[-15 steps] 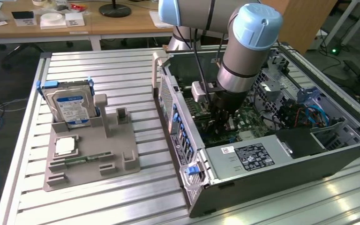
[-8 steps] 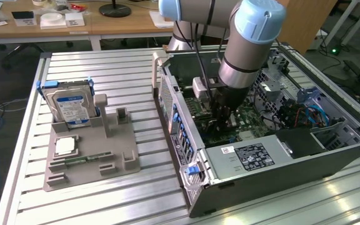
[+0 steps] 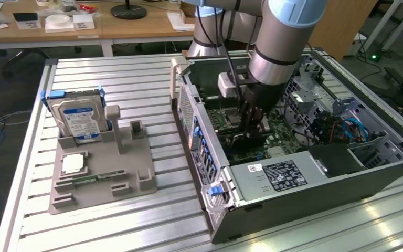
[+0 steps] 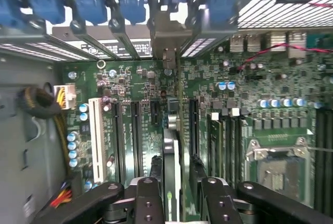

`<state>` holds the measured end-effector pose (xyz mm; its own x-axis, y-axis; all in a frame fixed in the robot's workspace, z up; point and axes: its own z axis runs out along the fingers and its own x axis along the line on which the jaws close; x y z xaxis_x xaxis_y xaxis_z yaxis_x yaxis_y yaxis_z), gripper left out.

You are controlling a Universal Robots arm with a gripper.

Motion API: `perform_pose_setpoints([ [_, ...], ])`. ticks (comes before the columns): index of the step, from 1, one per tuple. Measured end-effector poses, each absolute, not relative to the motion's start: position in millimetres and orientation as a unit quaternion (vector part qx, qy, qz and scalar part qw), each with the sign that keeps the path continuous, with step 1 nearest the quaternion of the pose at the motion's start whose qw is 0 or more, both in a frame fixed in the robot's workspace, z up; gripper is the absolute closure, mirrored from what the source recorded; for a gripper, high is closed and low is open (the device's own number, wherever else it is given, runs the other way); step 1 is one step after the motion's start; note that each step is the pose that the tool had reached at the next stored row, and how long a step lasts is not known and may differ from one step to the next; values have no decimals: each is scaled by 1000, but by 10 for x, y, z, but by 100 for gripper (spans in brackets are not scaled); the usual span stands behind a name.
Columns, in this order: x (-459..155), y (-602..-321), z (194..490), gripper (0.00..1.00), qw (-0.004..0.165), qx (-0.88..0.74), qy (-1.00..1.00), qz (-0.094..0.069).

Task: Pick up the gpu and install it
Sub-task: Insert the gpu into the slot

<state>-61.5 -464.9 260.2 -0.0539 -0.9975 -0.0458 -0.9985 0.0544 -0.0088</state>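
My pincer [image 4: 171, 193] pinches the gpu [image 4: 170, 146] edge-on, lowered inside the open computer case [image 3: 219, 205] over the green board's [image 4: 270, 104] slots; seating appears unfinished.

Hard drive [image 3: 77, 119] stands on tray [image 3: 135, 173] beside computer case [image 3: 327, 195]

Even overhead room light, bright. Glare streaks on the ribbed aluminium bench [image 3: 117, 84] near the front edge. Case interior [image 3: 257, 131] shadowed under the arm. Wrist view: near pincer [image 4: 171, 182] parts soft, motherboard [image 4: 260, 109] sharp.
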Motion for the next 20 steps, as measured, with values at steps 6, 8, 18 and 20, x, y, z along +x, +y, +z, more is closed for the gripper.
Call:
perform_pose_setpoints([
  [6, -615, -4648, 2805, 65, 22, -688, 726, 10],
  [8, -615, -4648, 2809, 65, 22, -688, 726, 10],
  [18, -615, -4648, 2810, 89, 22, -688, 726, 10],
  [20, -615, -4648, 2810, 89, 22, -688, 726, 10],
])
